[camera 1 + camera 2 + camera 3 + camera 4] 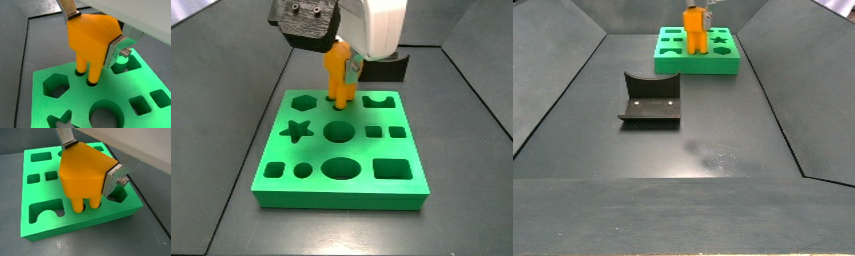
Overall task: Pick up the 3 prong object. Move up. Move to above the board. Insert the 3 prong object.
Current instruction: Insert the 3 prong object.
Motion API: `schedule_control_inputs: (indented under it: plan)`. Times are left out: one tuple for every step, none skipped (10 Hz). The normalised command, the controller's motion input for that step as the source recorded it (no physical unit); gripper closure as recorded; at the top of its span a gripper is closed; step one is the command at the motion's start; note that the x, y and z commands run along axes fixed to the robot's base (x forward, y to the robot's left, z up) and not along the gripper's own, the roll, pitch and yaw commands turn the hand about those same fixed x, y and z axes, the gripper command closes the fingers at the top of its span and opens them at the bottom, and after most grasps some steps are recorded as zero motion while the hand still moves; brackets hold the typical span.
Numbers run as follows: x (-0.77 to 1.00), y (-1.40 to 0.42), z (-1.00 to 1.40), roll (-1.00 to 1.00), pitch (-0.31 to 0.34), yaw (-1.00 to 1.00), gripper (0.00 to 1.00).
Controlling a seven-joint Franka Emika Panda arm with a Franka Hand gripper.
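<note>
One 3 prong object [93,42], fingers [117,46] gripping, one board [338,150]

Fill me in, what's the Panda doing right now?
The gripper is shut on the orange 3 prong object and holds it upright over the green board. In both wrist views the legs sit at the board's small holes, at or just inside them. The fixture stands apart on the floor.

gripper [93,32]: pointing down, wrist upright | flat silver finger plates [113,174]: clamped on small orange-yellow plastic three-legged block [83,175]
</note>
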Motion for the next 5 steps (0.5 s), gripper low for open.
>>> schedule_control_inputs:
  plan:
    - [-0.13, -0.02, -0.09, 0.04, -0.020, 0.01, 1.00]
    - [-0.13, -0.03, -0.07, 0.01, -0.029, 0.00, 1.00]
    - [-0.13, -0.04, -0.05, 0.00, -0.037, 0.00, 1.00]
    - [-0.11, -0.06, -0.05, 0.00, -0.043, 0.00, 1.00]
    - [-0.10, -0.08, -0.05, 0.00, -0.047, 0.00, 1.00]
